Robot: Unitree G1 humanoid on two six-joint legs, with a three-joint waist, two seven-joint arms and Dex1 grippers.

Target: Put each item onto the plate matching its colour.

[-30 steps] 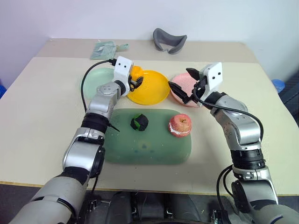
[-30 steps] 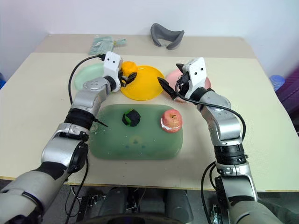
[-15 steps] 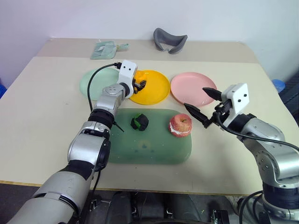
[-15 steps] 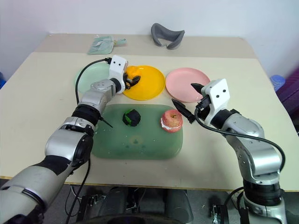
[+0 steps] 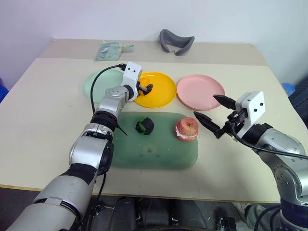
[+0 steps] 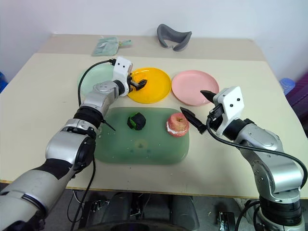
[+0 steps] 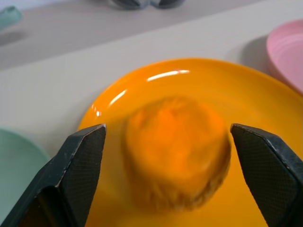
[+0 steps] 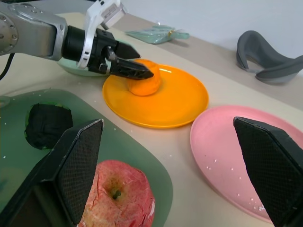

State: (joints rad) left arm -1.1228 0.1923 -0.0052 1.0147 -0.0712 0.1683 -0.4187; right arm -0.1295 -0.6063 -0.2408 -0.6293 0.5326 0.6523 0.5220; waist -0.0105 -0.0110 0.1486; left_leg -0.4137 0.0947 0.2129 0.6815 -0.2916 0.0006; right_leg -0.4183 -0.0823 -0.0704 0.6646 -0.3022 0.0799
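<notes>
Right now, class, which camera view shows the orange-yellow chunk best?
The left wrist view: the orange-yellow chunk sits close and central on the yellow plate, between the open fingers of the left gripper. The right wrist view shows it smaller, partly behind those fingers. In the eye views that gripper hides part of it.

head: 2 eyes, high, down | wrists: low, share yellow plate [image 8: 156, 97]

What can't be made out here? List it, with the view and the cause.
- Orange chunk: left wrist view, blurred; whether it rests fully on the yellow plate or leans is unclear.
- Mint plate: head views, partly hidden by the left arm and cable.
- Apple: right wrist view, cut off by the bottom edge.
- Packet at the table's far edge: head views, too small to identify.
</notes>
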